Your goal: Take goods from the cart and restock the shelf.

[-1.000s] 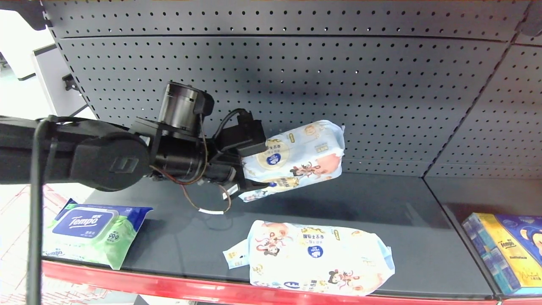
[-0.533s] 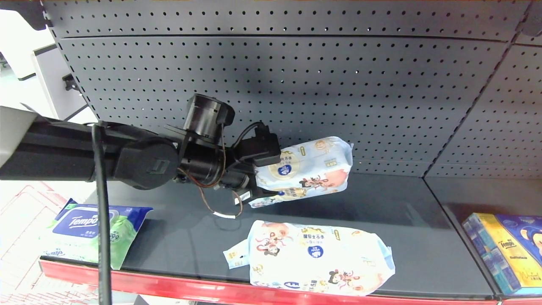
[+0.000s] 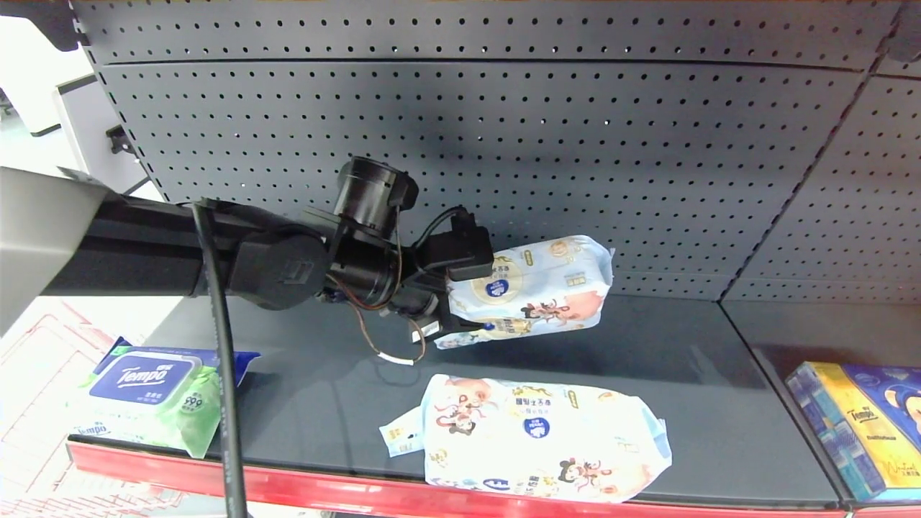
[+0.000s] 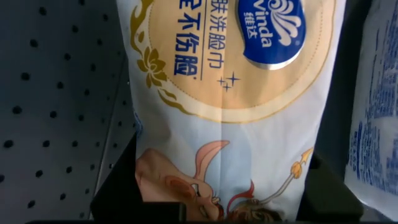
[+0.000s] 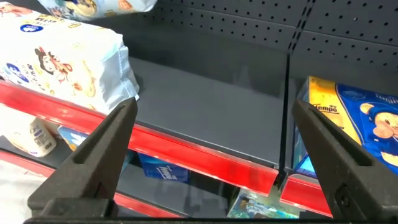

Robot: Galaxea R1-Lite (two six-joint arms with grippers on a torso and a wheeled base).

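The left hand [image 3: 452,306] is clamped on a pack [image 3: 540,288], holding it over the shelf [image 3: 683,360] near the back wall, and it seems not to touch down yet. The right hand [image 5: 212,109] waits with its fingers wide apart. Next, the pack should go down flat behind the second pack [image 3: 540,439], then the hand lets go.

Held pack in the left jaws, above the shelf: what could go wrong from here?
1. The left jaws grip the held pack by one end only, and the rest hangs free above the shelf; it may sag or slip out.
2. Its far end looks close to the pegboard back wall; pushing further could crumple it.
3. The lying pack sits right at the red front edge; a bump during placing might knock it off.
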